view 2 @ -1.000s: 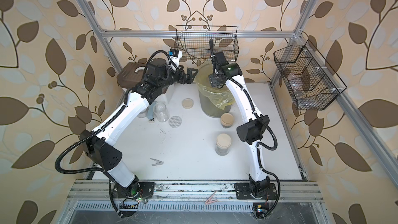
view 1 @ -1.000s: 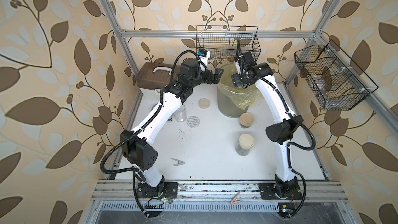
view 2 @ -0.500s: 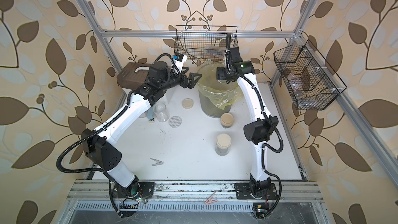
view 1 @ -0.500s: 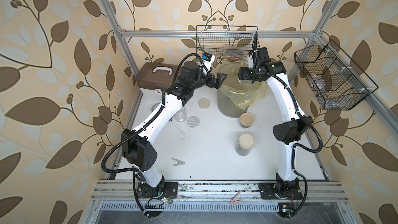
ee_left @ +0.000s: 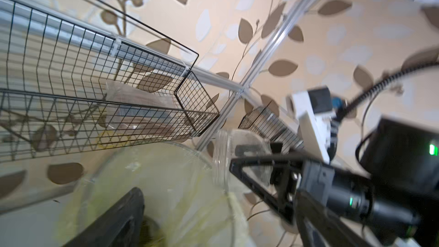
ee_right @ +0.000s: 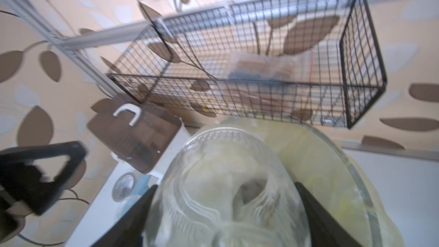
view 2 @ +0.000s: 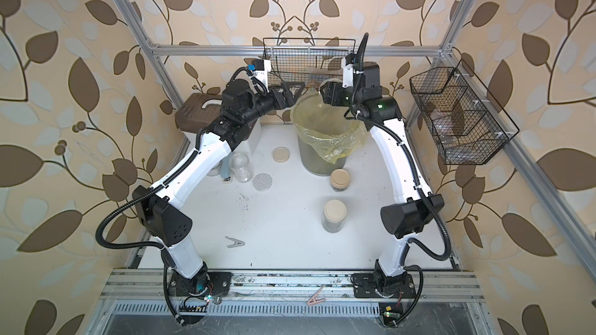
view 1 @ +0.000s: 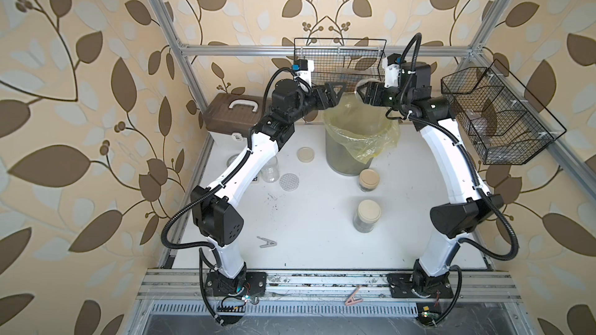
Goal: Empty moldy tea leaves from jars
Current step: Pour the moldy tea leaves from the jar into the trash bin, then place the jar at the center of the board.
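Note:
My right gripper is shut on an open clear jar, held on its side above the back rim of the yellow-lined bin. Nothing dark shows inside this jar. Across the bin, my left gripper hangs open and empty, with one of its fingers over the liner. Two jars with beige lids stand right of centre, and moldy tea leaves show dark through the nearer one's glass. A lidless empty jar stands beside my left arm.
A loose beige lid and a dotted lid lie left of the bin. A brown-lidded box sits at the back left. Wire baskets hang on the back wall and the right wall. A metal clip lies near the front.
My right arm has lifted and turned its wrist, carrying the jar up over the bin's far rim. My left gripper has risen a little, still open.

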